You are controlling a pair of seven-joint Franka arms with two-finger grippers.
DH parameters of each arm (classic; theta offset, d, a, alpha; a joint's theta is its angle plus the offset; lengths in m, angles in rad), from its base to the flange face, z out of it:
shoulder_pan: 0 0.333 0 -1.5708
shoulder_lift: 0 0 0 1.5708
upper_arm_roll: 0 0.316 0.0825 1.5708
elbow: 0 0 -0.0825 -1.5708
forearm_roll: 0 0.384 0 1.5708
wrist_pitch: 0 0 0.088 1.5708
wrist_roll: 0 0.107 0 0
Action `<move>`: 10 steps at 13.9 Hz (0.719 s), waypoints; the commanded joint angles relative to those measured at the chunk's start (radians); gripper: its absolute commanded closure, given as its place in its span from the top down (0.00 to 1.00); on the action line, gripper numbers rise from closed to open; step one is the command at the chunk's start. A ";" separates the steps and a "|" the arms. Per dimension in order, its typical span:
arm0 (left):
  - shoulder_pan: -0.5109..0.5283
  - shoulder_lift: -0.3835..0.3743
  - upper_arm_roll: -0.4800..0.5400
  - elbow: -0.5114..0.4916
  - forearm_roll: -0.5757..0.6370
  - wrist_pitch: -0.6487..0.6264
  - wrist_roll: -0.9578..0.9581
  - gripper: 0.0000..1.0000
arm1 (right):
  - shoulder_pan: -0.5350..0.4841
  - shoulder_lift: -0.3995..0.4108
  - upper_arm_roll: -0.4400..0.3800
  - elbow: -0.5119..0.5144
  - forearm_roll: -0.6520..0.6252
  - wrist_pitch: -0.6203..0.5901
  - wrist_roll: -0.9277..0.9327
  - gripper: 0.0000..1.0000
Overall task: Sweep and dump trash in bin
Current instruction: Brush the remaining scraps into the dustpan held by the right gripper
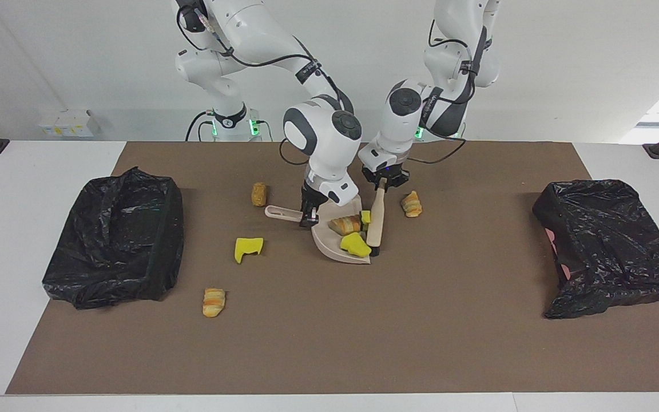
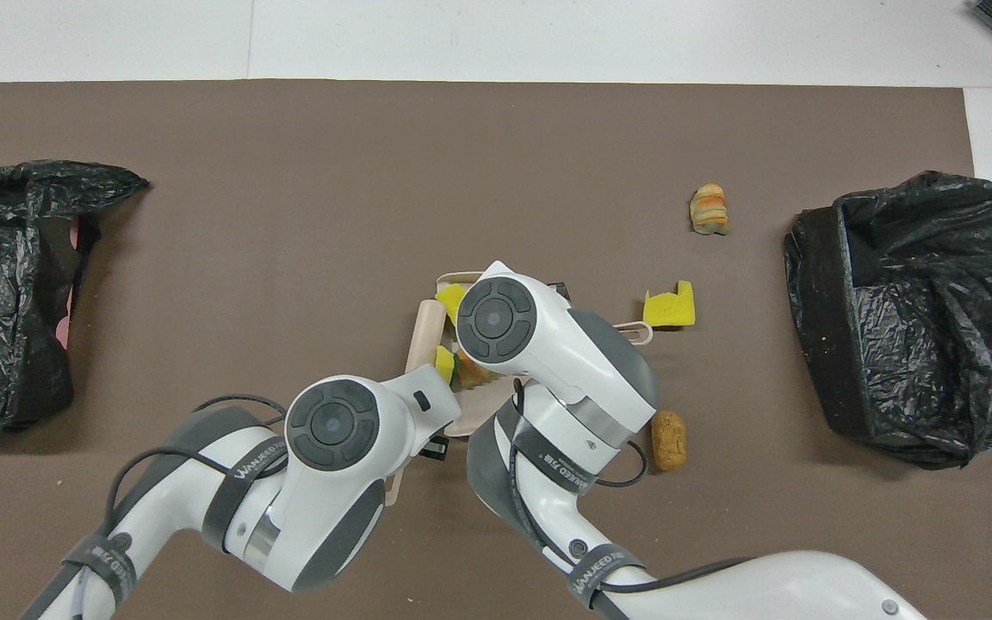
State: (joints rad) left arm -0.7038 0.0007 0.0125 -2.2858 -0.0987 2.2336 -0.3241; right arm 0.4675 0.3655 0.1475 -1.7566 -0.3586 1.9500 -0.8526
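Note:
My right gripper [image 1: 309, 216] is shut on the handle of the beige dustpan [image 1: 329, 243], which rests on the mat mid-table. My left gripper [image 1: 384, 182] is shut on the beige brush [image 1: 377, 217], which stands at the pan's open side. In the pan lie a croissant piece [image 1: 345, 224] and two yellow sponge chunks [image 1: 355, 245]. Loose trash on the mat: a brown piece [image 1: 258, 194], a yellow sponge [image 1: 247, 248], a croissant [image 1: 213, 301], and another croissant [image 1: 411, 204] beside the brush. In the overhead view both wrists hide the grippers and most of the pan [image 2: 457, 278].
A black bag-lined bin [image 1: 115, 240] stands at the right arm's end of the table, and another [image 1: 610, 246] at the left arm's end. A brown mat [image 1: 421, 332] covers the table. In the overhead view the sponge [image 2: 668, 306] and the brown piece [image 2: 669, 439] lie toward the right arm's bin [image 2: 901, 319].

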 commanded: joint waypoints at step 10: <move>-0.013 -0.082 0.033 0.054 -0.013 -0.198 -0.372 0.00 | -0.007 -0.016 0.004 -0.032 0.024 0.029 -0.026 0.00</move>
State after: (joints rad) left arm -0.7263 -0.0427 0.0342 -2.2380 -0.1394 2.1210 -0.6373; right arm 0.4672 0.3655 0.1475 -1.7572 -0.3585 1.9514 -0.8526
